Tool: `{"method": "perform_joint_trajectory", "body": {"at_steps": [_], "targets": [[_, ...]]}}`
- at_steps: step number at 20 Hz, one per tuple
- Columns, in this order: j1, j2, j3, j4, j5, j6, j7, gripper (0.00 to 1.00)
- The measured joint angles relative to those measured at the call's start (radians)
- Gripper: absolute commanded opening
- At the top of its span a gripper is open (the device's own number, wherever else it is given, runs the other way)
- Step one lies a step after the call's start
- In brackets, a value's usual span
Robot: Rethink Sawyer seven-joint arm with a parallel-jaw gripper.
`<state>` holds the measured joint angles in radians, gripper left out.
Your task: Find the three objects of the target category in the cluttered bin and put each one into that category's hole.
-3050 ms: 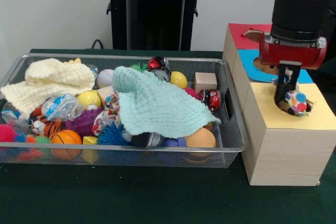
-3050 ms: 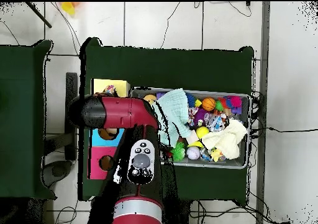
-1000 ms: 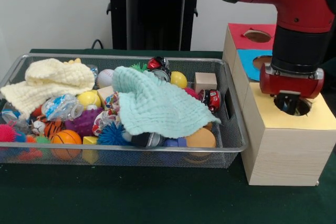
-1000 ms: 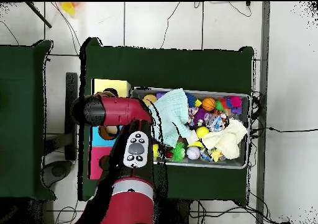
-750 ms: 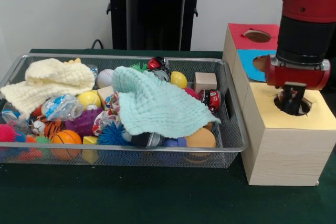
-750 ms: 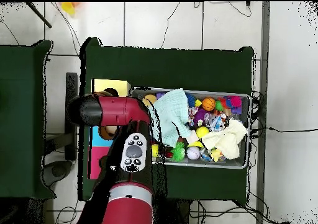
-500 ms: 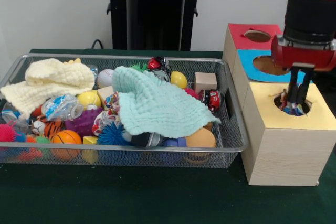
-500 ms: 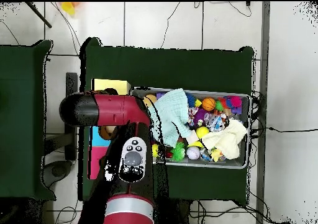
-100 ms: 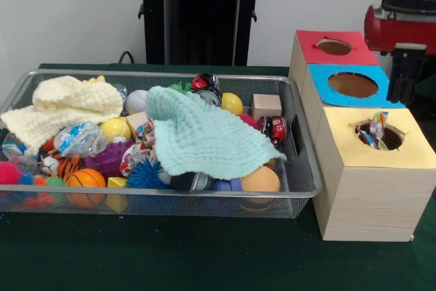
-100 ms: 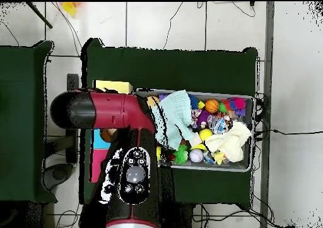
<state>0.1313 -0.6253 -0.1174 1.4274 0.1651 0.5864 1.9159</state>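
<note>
A colourful toy point(image 9: 377, 129) is seen lodged in the yellow box point(image 9: 371, 192); the gripper point(image 9: 402, 81) hangs empty, its spread unclear; the basket point(image 9: 303, 168) remains to be searched.

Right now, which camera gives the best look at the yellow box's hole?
The front view: the yellow box's hole faces it openly, with a colourful object poking out. In the overhead view the arm covers that spot, leaving only a yellow edge.
</note>
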Motion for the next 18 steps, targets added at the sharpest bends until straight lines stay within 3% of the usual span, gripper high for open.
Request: {"method": "perform_joint_trajectory", "body": {"at_steps": [18], "targets": [[-0.023, -0.032, 0.003, 0.055, 0.002, 0.000, 0.000, 0.00]]}}
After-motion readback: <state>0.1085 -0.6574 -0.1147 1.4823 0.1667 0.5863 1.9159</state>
